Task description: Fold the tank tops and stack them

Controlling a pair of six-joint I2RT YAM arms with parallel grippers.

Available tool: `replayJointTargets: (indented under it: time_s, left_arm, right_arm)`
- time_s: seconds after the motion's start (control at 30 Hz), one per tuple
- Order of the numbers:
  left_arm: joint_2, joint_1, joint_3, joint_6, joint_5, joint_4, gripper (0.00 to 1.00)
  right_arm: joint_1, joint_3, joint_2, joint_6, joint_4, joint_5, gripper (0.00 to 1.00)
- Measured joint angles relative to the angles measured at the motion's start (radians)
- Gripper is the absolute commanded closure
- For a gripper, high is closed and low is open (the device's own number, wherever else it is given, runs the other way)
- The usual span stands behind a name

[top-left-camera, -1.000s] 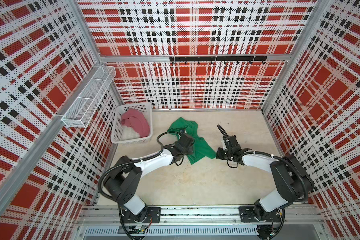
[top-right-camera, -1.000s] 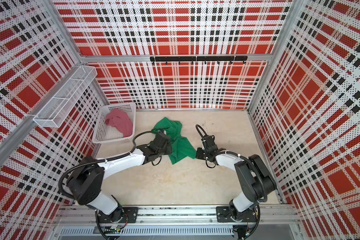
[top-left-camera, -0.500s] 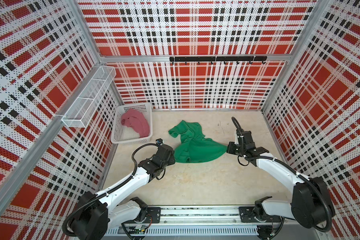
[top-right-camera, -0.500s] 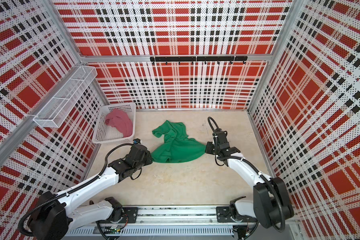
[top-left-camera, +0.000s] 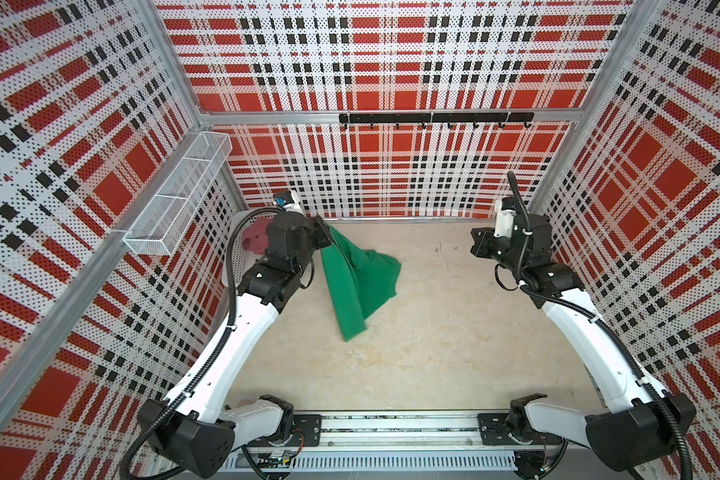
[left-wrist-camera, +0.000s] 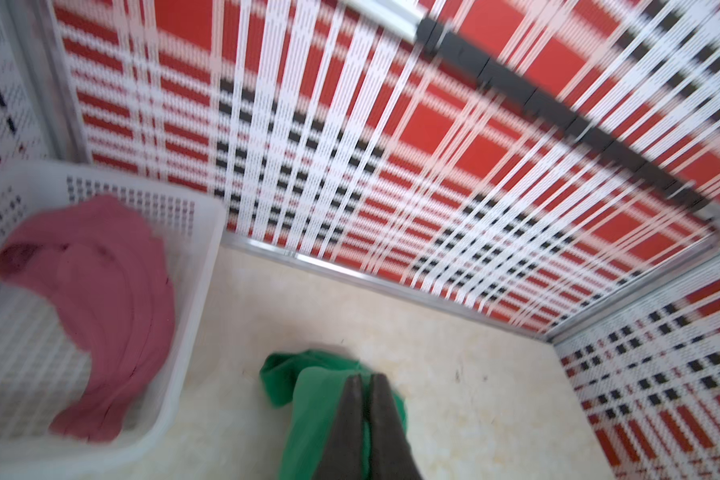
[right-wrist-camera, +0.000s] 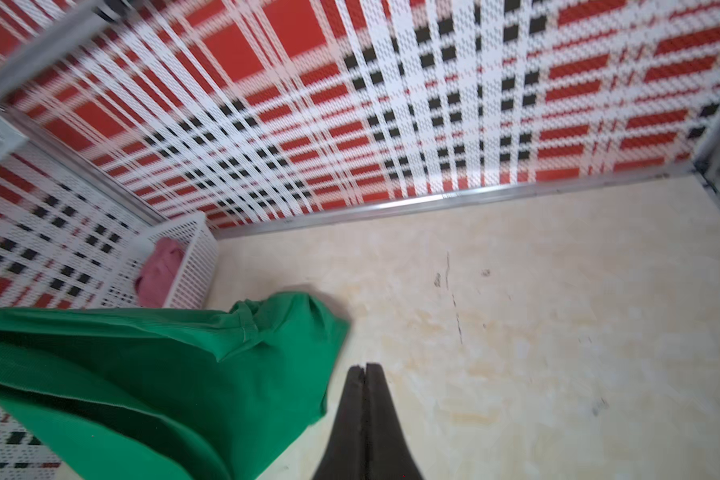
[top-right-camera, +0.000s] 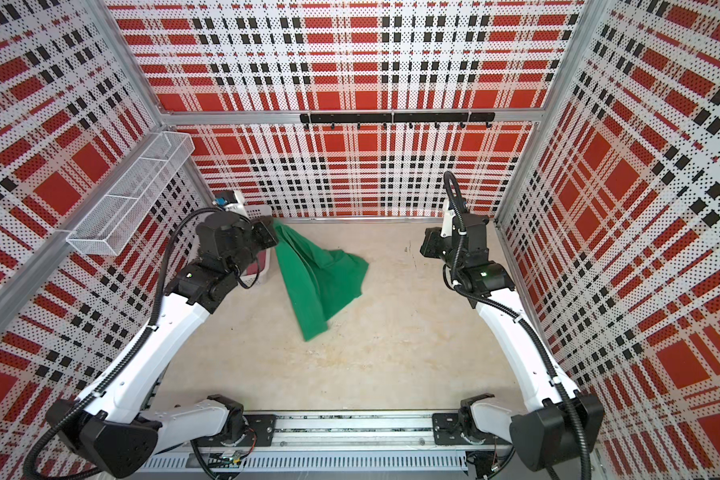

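1. Wire rack (top-left-camera: 175,199) (top-right-camera: 129,195): fixed to the side wall, above the basket (left-wrist-camera: 208,249) (right-wrist-camera: 192,257).

2. Basket: white and perforated. It stands on the bench (top-left-camera: 433,332) (top-right-camera: 391,353) in the rear corner. In both top views the left arm (top-left-camera: 246,320) (top-right-camera: 175,320) covers most of it.

3. Pink tank top (left-wrist-camera: 113,282) (right-wrist-camera: 159,270) (top-left-camera: 254,237): lies crumpled inside the basket. Nothing grips it.

4. Left jaws: raised just beside the basket, at its side facing the open bench. They are closed on an upper edge of the green tank top (top-left-camera: 358,282) (top-right-camera: 316,282) (left-wrist-camera: 316,407) (right-wrist-camera: 163,374). In the left wrist view the dark fingers (left-wrist-camera: 346,415) stand nearly together with green cloth pinched between them.

5. Green tank top: hangs from the left jaws and spreads away from the basket in a long slanted sheet. Its bunched far part appears to rest on the bench near the basket. Whether the lowest corner touches the bench cannot be told.

6. Right arm (top-left-camera: 574,316) (top-right-camera: 512,320): stands across the bench, well apart from the basket.

7. Right jaws: pressed fully together, pointing towards the basket side. In the right wrist view the fingers (right-wrist-camera: 350,415) meet and hold nothing. They are clear of the green tank top.
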Motion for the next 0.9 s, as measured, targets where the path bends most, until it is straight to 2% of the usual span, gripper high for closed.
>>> replayJointTargets:
  time_s: [0.1,0.27,0.37,0.43,0.57,0.7,0.8,0.9]
  left_arm:
    - [-0.008,0.0,-0.02,0.008,0.027,0.033,1.0]
    - [0.003,-0.002,-0.169,-0.01,0.084,0.045,1.0]
    - [0.043,-0.014,-0.196,-0.028,0.117,0.041,1.0]
    - [0.073,-0.037,-0.19,-0.033,0.132,0.052,1.0]
    - [0.13,-0.094,-0.151,-0.043,0.148,0.071,1.0]
    - [0.131,-0.114,-0.141,-0.058,0.151,0.097,1.0]
    - [0.091,-0.09,-0.152,-0.068,0.144,0.097,1.0]
    - [-0.012,-0.025,-0.208,-0.076,0.14,0.091,1.0]
  right_arm:
    - [0.034,-0.046,0.012,0.019,0.034,-0.029,1.0]
    - [0.154,-0.303,0.092,0.072,0.034,-0.048,1.0]
    - [0.162,-0.436,0.109,0.121,0.023,-0.062,1.0]
    - [0.163,-0.459,0.126,0.15,0.033,-0.075,0.97]
    - [0.217,-0.438,0.235,0.211,0.151,-0.097,0.95]
    - [0.35,-0.283,0.481,0.254,0.273,-0.116,0.98]
    - [0.423,-0.179,0.634,0.288,0.389,-0.129,0.99]
    - [0.478,-0.096,0.746,0.33,0.489,-0.148,1.0]
